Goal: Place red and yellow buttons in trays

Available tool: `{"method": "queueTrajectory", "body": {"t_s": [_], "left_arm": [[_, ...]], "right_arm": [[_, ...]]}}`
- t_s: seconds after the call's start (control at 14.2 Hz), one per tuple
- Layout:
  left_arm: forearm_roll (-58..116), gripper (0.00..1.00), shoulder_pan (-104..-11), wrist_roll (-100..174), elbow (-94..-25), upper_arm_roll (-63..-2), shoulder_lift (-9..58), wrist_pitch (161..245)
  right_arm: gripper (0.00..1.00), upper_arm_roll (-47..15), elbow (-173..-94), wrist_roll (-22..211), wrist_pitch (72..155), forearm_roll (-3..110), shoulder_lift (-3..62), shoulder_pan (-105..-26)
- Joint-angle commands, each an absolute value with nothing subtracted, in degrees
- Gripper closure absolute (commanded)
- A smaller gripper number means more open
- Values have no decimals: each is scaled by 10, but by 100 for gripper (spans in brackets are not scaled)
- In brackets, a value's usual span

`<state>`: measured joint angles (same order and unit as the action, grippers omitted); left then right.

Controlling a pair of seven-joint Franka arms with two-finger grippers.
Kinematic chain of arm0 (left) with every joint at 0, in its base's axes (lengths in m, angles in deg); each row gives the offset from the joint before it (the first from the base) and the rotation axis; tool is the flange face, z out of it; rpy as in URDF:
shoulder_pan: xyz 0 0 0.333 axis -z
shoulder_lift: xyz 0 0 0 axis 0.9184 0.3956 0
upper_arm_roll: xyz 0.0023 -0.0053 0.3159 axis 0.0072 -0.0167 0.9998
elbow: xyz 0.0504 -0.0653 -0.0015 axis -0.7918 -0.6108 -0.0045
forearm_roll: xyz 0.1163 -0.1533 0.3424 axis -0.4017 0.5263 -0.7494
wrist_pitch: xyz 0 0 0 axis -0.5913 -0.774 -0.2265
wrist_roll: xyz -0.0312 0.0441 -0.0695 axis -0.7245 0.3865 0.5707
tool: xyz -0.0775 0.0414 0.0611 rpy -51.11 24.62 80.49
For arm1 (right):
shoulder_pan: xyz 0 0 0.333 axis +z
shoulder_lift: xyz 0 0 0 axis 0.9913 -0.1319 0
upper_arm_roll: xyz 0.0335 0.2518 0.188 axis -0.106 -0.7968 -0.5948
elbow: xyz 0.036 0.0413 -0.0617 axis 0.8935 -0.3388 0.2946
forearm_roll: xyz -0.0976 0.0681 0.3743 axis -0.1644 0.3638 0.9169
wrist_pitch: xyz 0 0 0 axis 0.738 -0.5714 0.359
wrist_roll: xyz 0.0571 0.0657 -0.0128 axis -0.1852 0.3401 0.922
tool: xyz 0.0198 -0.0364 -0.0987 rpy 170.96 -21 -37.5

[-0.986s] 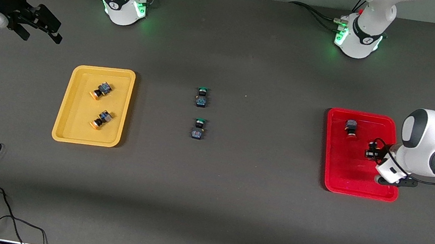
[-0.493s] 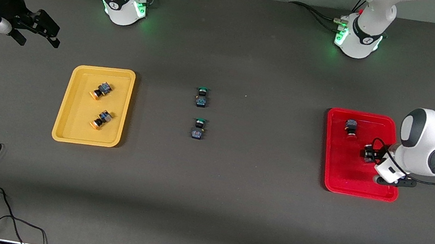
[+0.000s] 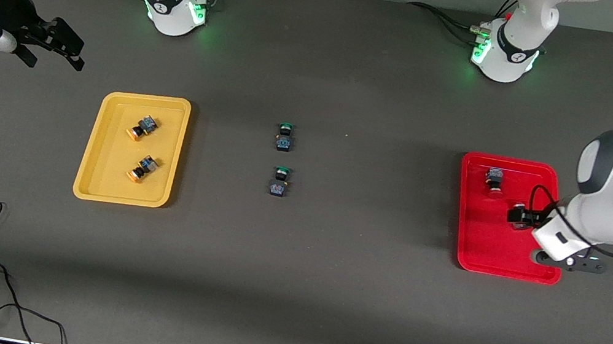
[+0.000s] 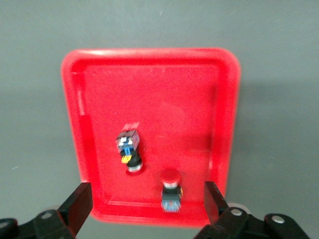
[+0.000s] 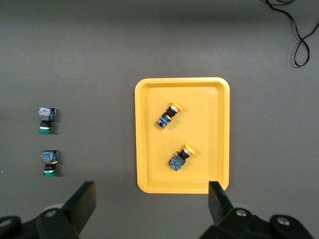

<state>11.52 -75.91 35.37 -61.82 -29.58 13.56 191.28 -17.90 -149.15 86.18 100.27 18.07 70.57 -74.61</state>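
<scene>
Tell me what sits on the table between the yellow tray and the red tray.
Two green-capped push-button switches between the yellow plastic tray and red plastic tray, per front view.

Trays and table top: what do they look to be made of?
The red tray and the yellow tray look like moulded plastic with a slightly glossy finish: even colour, rounded corners, a raised rim and soft highlights along the walls. The table seems covered with a matte dark grey sheet, perhaps rubber or fabric, since it shows no glare; which one cannot be told.
</scene>
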Motion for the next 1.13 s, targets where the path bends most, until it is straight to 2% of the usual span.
{"method": "queueTrajectory", "body": {"t_s": [0.0, 0.28, 0.42, 0.56, 0.63, 0.92, 0.99, 1.06], "left_arm": [[130, 0, -750, 357, -512, -300, 131, 1823], [140, 0, -751, 358, -501, -302, 83, 1827], [150, 1, -722, 359, -539, -282, 35, 1830], [158, 0, -604, 364, -567, -143, -9, 1832], [160, 0, -592, 386, -573, -119, -22, 1829], [173, 1, -612, 415, -581, -117, -29, 1828], [175, 1, -634, 415, -582, -127, -29, 1829], [175, 0, -664, 416, -581, -163, -29, 1825]], "right_arm": [[0, -179, -1489, 877, 1004, 170, 703, -750], [0, -179, -1486, 884, 999, 170, 702, -751], [0, -177, -1484, 898, 999, 170, 701, -752], [0, -167, -1482, 901, 998, 171, 698, -751], [0, -167, -1478, 900, 998, 170, 697, -751], [0, -167, -1456, 898, 989, 170, 677, -750], [0, -167, -1453, 898, 986, 170, 675, -751], [0, -167, -1450, 898, 984, 170, 672, -751]]}}
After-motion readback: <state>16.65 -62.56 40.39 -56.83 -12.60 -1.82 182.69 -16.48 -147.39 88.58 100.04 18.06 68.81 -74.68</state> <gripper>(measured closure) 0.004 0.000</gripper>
